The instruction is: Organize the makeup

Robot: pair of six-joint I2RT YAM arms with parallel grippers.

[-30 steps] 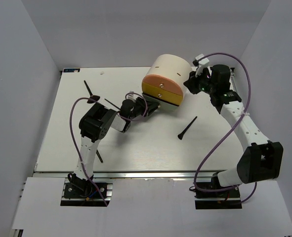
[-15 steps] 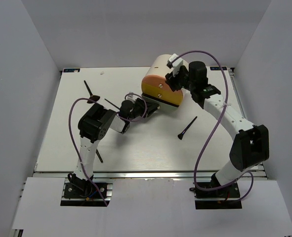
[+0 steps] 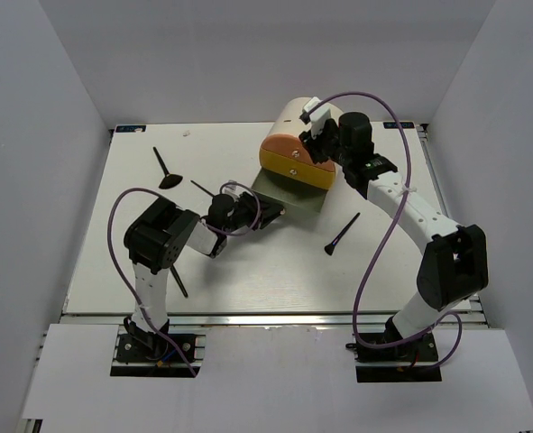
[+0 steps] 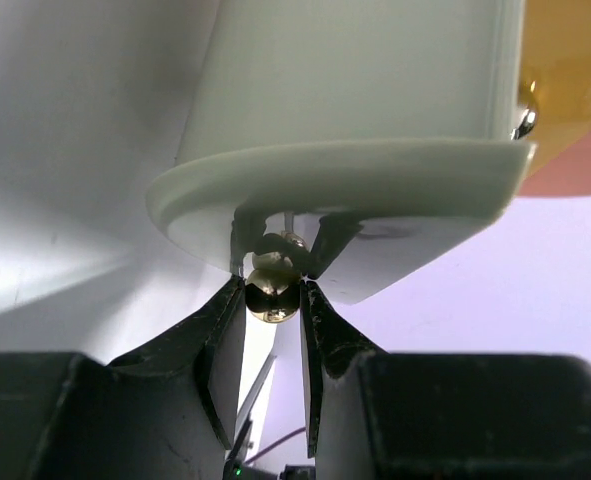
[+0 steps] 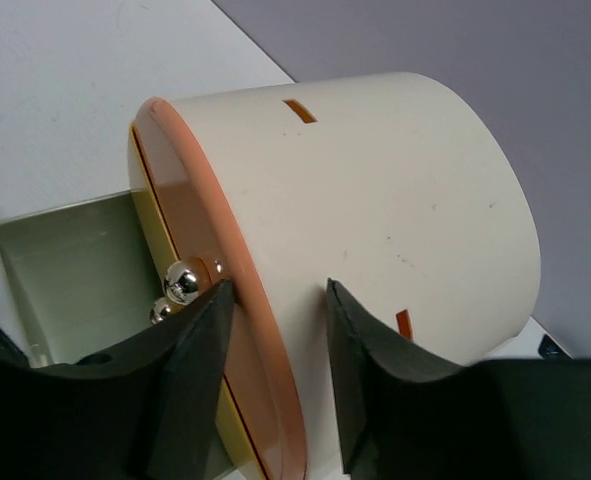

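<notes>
The cream drawer unit (image 3: 295, 144) lies at the back centre, and its green drawer (image 3: 289, 197) is slid out toward the front left. My left gripper (image 3: 266, 216) is shut on that drawer's gold knob (image 4: 272, 290). My right gripper (image 3: 317, 144) sits on the unit's top front edge with its jaws apart. One finger is in front of the pink front (image 5: 190, 230) by its knob, and the other rests on the cream shell (image 5: 375, 200). Of the makeup, only thin black brushes show: one (image 3: 341, 234) right of centre, two (image 3: 165, 169) at the back left, one (image 3: 180, 283) near my left arm.
The green drawer's inside (image 5: 70, 270) shows nothing in the part I can see. The yellow front (image 3: 293, 171) sits shut under the pink one. White walls stand close on the left, right and back. My left arm's purple cable (image 3: 122, 216) loops over the left side of the table.
My right gripper swung in from the back right onto the unit's top front edge and its jaws spread. My left arm drew back toward the front left, sliding the green drawer further out.
</notes>
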